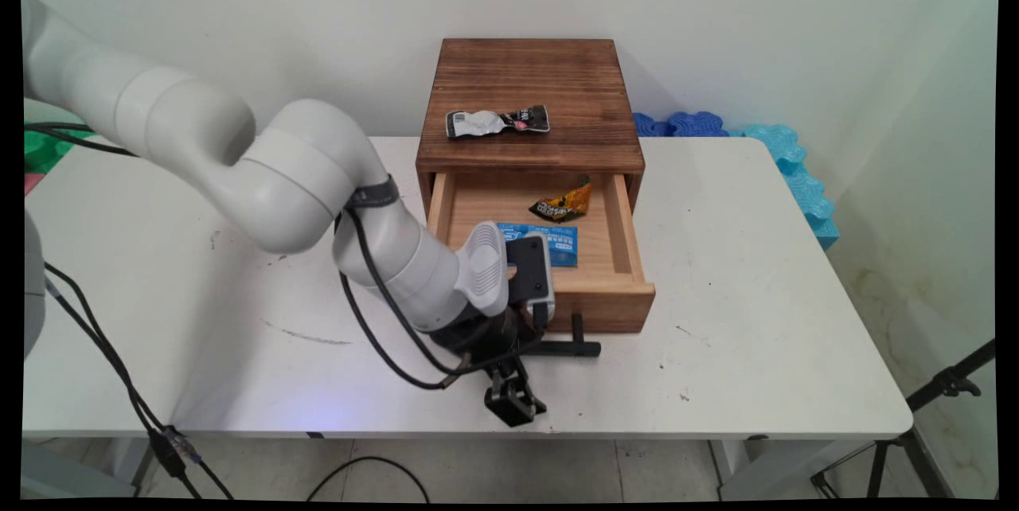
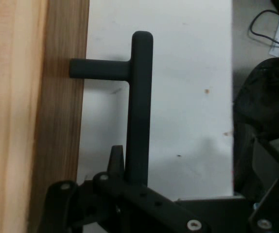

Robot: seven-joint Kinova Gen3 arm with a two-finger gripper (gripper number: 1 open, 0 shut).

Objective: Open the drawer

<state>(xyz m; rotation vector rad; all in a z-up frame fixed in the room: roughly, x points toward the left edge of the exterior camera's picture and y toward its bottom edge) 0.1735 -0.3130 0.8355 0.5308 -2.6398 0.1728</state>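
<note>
A: So, in the main view, where is the claw (image 1: 516,399) sitting?

B: It's hanging low at the bench's (image 1: 756,320) near edge, right by the black T-bar handle (image 1: 575,347) of the wooden drawer (image 1: 613,296). The drawer is standing pulled out, which is why a blue packet (image 1: 564,244) and an orange crinkled wrapper (image 1: 564,203) are showing inside. A silvery pouch (image 1: 497,122) is lying flat on the dark-stained cabinet (image 1: 529,89) top.

A: And the hand view?

B: The handle (image 2: 138,104), matte and round, is running down behind the claw's linkage, its stem entering the grainy drawer front (image 2: 57,121). The claw is apart, not gripping.
</note>
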